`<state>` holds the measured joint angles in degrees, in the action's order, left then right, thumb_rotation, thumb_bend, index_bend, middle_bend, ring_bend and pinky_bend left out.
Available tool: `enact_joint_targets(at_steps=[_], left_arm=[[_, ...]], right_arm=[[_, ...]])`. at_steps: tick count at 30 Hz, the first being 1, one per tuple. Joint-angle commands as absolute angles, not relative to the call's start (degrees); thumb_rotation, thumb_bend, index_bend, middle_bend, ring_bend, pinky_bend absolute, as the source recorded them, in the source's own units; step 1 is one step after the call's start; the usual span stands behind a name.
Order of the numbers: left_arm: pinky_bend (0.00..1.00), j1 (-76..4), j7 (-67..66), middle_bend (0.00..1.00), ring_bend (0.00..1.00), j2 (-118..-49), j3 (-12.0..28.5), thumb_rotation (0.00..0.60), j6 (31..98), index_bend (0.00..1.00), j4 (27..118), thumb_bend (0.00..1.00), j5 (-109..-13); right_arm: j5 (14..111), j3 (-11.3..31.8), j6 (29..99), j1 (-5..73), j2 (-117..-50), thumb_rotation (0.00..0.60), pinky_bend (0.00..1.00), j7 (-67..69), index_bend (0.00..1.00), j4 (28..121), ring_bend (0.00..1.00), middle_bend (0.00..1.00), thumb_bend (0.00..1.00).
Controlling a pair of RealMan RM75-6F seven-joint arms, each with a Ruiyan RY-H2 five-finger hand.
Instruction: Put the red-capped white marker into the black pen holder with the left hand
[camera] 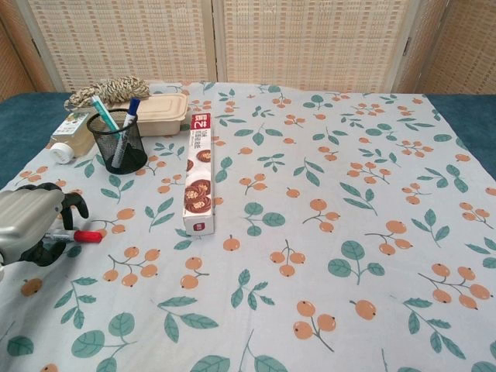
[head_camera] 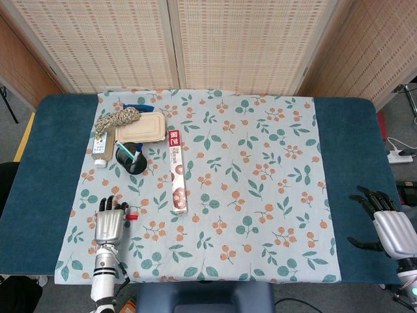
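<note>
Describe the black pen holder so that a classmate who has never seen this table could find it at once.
Look at the far left corner of the flowered cloth. In front of the tan lunch box stands the pen holder: the only black mesh cup, with two pens sticking out.

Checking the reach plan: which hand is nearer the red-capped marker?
Left. The left hand is right over the marker, its red cap poking out beside it; the right hand sits far across the table.
</note>
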<state>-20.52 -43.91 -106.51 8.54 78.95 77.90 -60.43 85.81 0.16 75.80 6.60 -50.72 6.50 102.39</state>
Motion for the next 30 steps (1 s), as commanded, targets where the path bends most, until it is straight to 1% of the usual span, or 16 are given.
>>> enact_joint_targets(at_steps=[1,6,9,13,16,24,30], left_arm=[[0.11,-20.5,-43.7,0.43,0.10,-106.8,8.5,0.600,78.6,0.37,77.3,0.39,-60.1],[0.12,-20.5,-43.0,0.44,0.10,-107.4,8.2,0.600,78.4,0.40,75.8,0.39,-60.8],[0.12,-20.5,-42.7,0.46,0.12,-107.6,8.3,0.600,78.8,0.42,75.4,0.39,-61.4],[0.14,-20.5,-42.5,0.52,0.17,-107.7,8.2,0.600,79.5,0.48,75.0,0.39,-62.4],[0.14,-20.4,-42.6,0.56,0.20,-107.8,8.3,0.600,79.6,0.50,74.7,0.39,-62.5],[0.15,-20.0,-41.9,0.58,0.21,-107.8,8.2,0.600,80.3,0.52,74.4,0.39,-63.6],[0.16,-19.9,-41.1,0.58,0.22,-105.6,8.9,0.600,83.0,0.52,77.5,0.39,-66.5]], right_arm=[[85.8,0.1,75.7,6.6,-50.7,0.600,0.09,6.4,0.22,102.4,0.11,0.06,0.00],[85.6,0.2,75.4,6.8,-50.8,0.600,0.09,6.1,0.25,102.5,0.11,0.06,0.00],[85.5,0.2,75.2,6.9,-50.8,0.600,0.09,6.2,0.25,102.6,0.11,0.06,0.00],[85.4,0.2,75.1,6.9,-50.8,0.600,0.09,6.1,0.27,102.6,0.11,0.06,0.00],[85.3,0.3,75.3,6.9,-50.7,0.600,0.09,6.1,0.28,102.6,0.11,0.06,0.00],[85.2,0.3,74.9,7.0,-50.8,0.600,0.09,5.9,0.28,102.7,0.11,0.06,0.00],[85.0,0.3,74.9,7.0,-50.8,0.600,0.09,5.9,0.28,102.7,0.11,0.06,0.00]])
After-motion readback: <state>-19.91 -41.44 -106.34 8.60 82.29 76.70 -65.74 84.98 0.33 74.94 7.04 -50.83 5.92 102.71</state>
